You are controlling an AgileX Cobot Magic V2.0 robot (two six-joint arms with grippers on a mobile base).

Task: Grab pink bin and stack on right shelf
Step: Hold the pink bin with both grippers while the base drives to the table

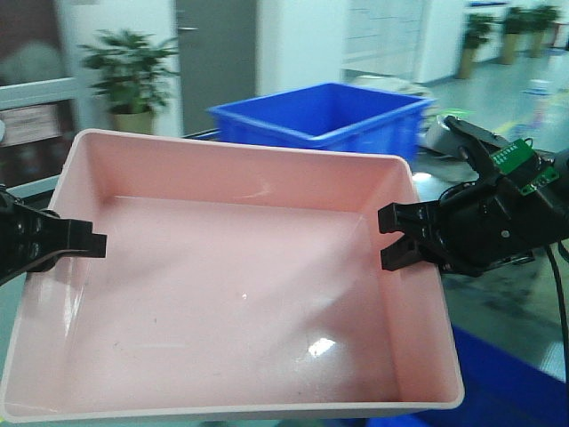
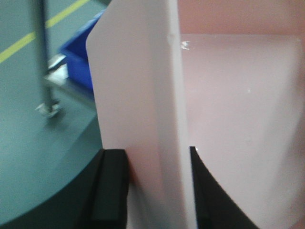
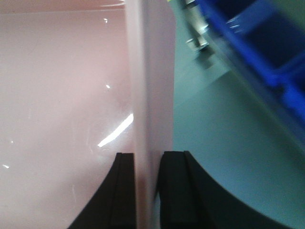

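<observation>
- Pink bin (image 1: 240, 294) held up between both grippers, tilted toward the front camera, just before a blue crate (image 1: 329, 111).
- Left gripper (image 2: 152, 188) clamped on its left wall, fingers (image 2: 110, 191) inside and outside.
- Right gripper (image 3: 145, 191) clamped likewise on the right wall.

Glossy smooth plastic pink bin (image 1: 231, 294), matt black pincer (image 1: 404, 236)
</observation>
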